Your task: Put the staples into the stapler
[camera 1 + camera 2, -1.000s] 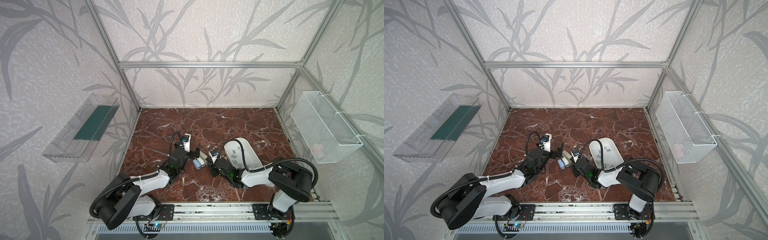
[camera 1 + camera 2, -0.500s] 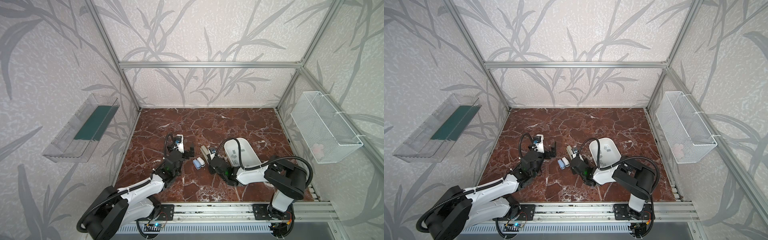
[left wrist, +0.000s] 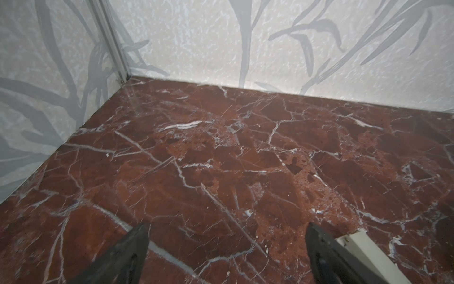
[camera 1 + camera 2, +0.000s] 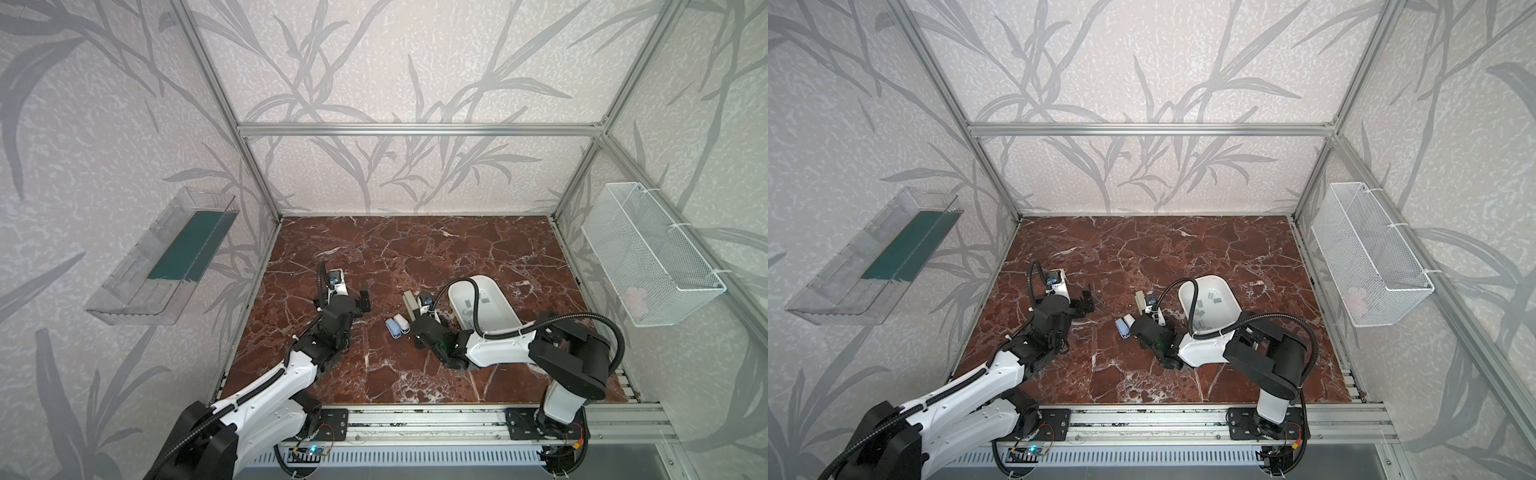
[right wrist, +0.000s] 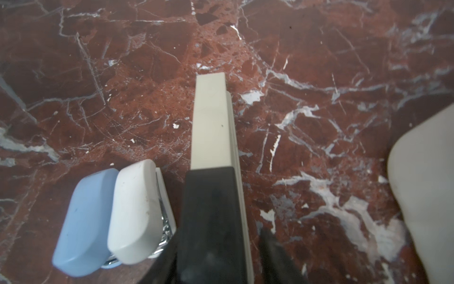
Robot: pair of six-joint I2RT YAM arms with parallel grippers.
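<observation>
Nearest, low in the right wrist view, the right gripper (image 5: 216, 238) is straddling the beige stapler (image 5: 211, 123), its jaws parted and floor showing beside one finger. Left of centre in a top view, the left gripper (image 4: 1087, 300) is hanging wide apart, empty. Right of centre, the staples (image 4: 1200, 312) are lying in the white tray (image 4: 1223, 286).

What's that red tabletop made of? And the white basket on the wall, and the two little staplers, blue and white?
Tabletop: looks like polished red-brown marble, with white veins and a soft sheen, though it could be a printed laminate.
Basket: white-coated wire mesh, going by the see-through grid.
Blue stapler and white stapler: matte, smooth, rounded shells, probably plastic. Shiny metal shows beneath them.
</observation>
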